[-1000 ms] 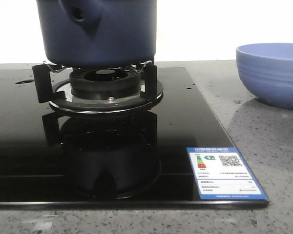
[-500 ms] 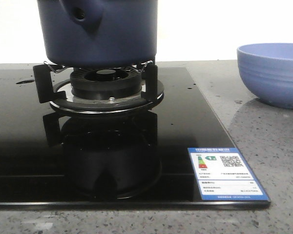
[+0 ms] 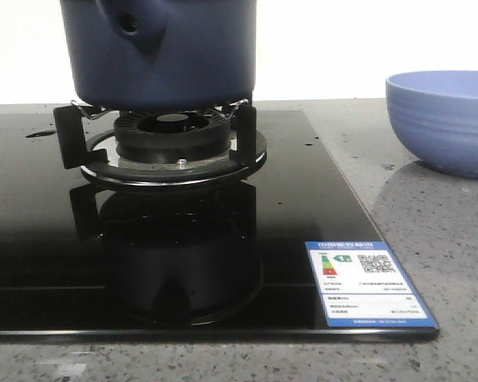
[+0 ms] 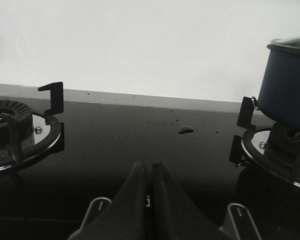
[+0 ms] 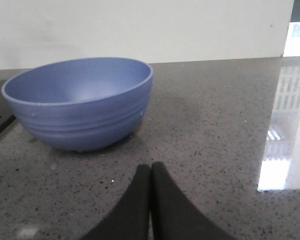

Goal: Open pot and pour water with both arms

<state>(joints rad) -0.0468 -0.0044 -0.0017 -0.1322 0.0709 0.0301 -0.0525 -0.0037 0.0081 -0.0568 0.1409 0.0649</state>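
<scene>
The dark navy-blue pot [image 3: 175,56] stands on the burner grate [image 3: 163,143] of the black glass hob, its handle stub with a round hole [image 3: 129,24] facing me; its top is cut off in the front view. In the left wrist view the pot [image 4: 287,85] shows at the side with a pale rim on top. My left gripper [image 4: 150,165] is shut and empty, low over the glass between the two burners. My right gripper [image 5: 151,167] is shut and empty over the grey counter, just short of the periwinkle bowl [image 5: 80,102].
The periwinkle ribbed bowl [image 3: 442,119] sits on the speckled counter to the right of the hob. A second burner [image 4: 15,130] lies left of my left gripper. A blue energy label [image 3: 366,282] marks the hob's near right corner. Water drops [image 4: 185,130] dot the glass.
Nothing has visibly changed apart from a slight shift of the front view.
</scene>
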